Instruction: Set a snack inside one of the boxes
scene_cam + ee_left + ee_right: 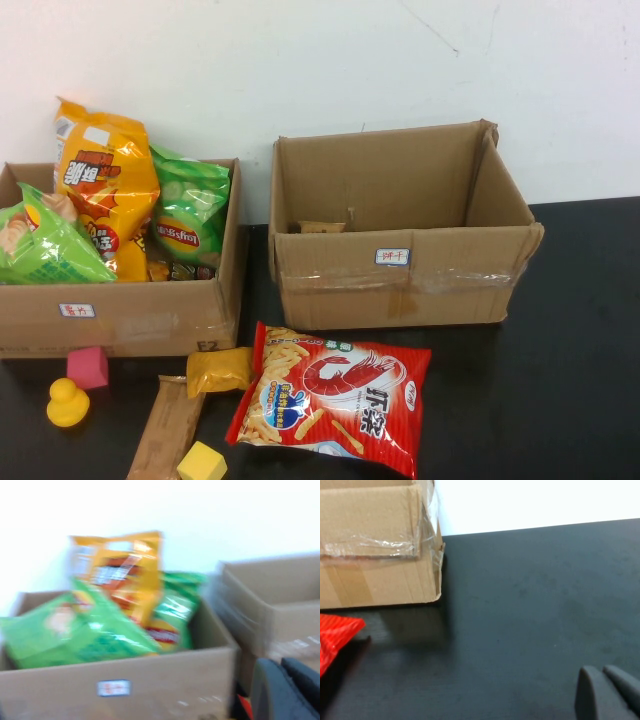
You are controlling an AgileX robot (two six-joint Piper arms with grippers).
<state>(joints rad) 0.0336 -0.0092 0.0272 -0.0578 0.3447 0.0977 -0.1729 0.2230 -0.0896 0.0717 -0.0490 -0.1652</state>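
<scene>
At 9 o'clock of the table (580, 330) the left box (120, 315) is already crowded with chip bags. At 6 o'clock the red shrimp-snack bag (335, 400) lies flat, just before the nearly empty right box (400, 285) at 12 o'clock. No snack is held yet. The left gripper (280, 692) is seen only in its wrist view, facing the left box; the right gripper (605, 692) hangs over bare table at 3 o'clock. Both grippers' fingers are shut. The bag is best pinched at 1 edge, lifted clear of the wall and released over the right box.

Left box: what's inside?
Left box holds an orange chip bag and two green bags; anything beneath them is hidden. Left gripper and right gripper sit out of the high view.
</scene>
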